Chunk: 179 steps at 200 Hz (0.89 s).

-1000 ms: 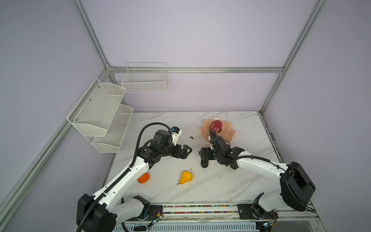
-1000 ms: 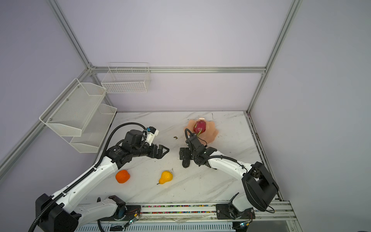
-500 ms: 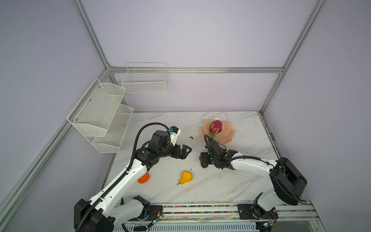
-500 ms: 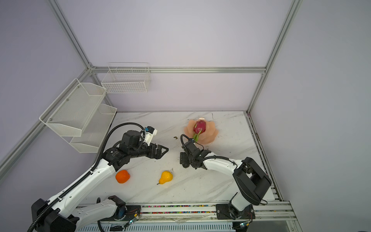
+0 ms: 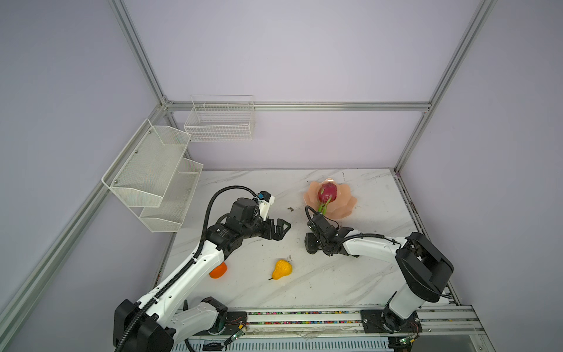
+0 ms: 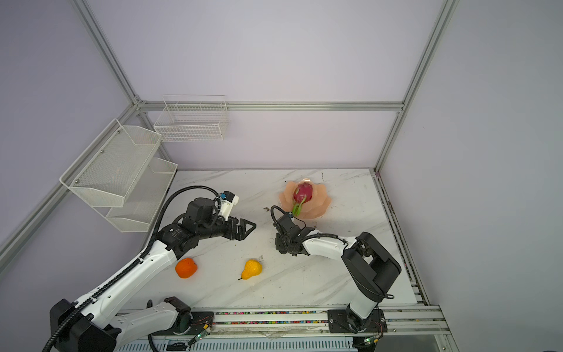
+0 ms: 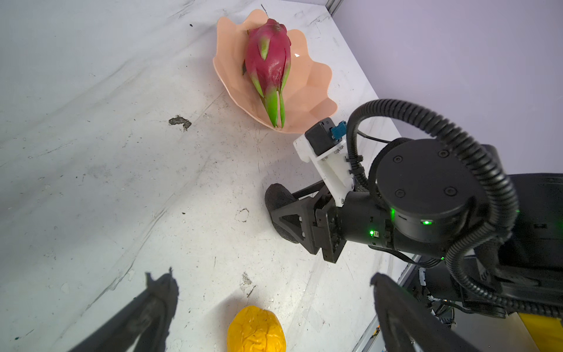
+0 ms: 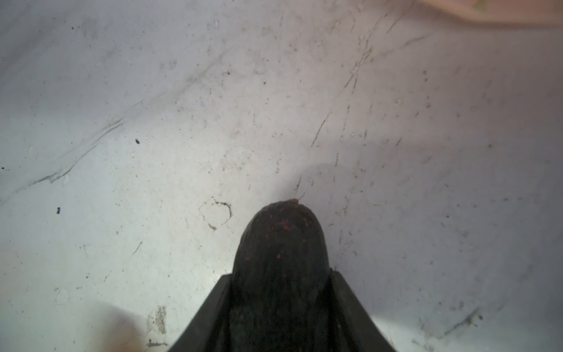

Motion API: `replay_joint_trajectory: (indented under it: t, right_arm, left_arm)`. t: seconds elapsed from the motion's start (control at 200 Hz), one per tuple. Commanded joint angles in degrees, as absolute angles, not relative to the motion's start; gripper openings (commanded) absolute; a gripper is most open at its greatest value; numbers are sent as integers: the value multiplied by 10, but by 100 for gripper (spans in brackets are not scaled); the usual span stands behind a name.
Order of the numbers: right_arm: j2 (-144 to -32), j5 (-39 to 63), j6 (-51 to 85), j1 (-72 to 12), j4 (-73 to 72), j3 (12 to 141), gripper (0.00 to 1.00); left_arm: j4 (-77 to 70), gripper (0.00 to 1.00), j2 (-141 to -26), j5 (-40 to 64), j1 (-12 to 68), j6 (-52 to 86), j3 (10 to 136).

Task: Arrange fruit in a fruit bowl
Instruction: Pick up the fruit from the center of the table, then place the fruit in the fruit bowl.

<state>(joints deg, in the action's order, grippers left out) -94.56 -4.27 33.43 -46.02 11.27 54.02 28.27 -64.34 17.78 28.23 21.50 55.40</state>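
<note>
R jaws pinch blackish oval (image 8: 281, 250); L jaws wide apart.

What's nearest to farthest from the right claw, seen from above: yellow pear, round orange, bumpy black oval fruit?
1. Bumpy black oval fruit: inside the right claw.
2. Yellow pear: front middle.
3. Round orange: beside the left arm.

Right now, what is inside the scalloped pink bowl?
Only the magenta dragon fruit lies in the bowl, green tips toward the rim. The floor beneath it is covered.
</note>
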Motion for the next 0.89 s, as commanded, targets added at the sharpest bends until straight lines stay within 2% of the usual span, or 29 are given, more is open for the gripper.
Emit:
replay_joint_trajectory:
  t: [0.0,0.24,0.435,0.585,0.89]
  right_arm:
    - [-897,-61,304,-445,165,606,38]
    - [-877,-32,226,-272,205,684,37]
    - [-959,-31,172,-177,185,737,37]
    - [-1028,-6,165,-141,138,760,37]
    - [-1103,-9,167,-137,113,787,38]
  left_arm:
    - [260,100,-647,177,285,213,550]
    - [246,100,-682,182,286,206,585]
    - [217,100,-723,184,290,210,616]
    - [209,100,-748,175,293,212,639]
    - [205,100,-742,173,298,218,633]
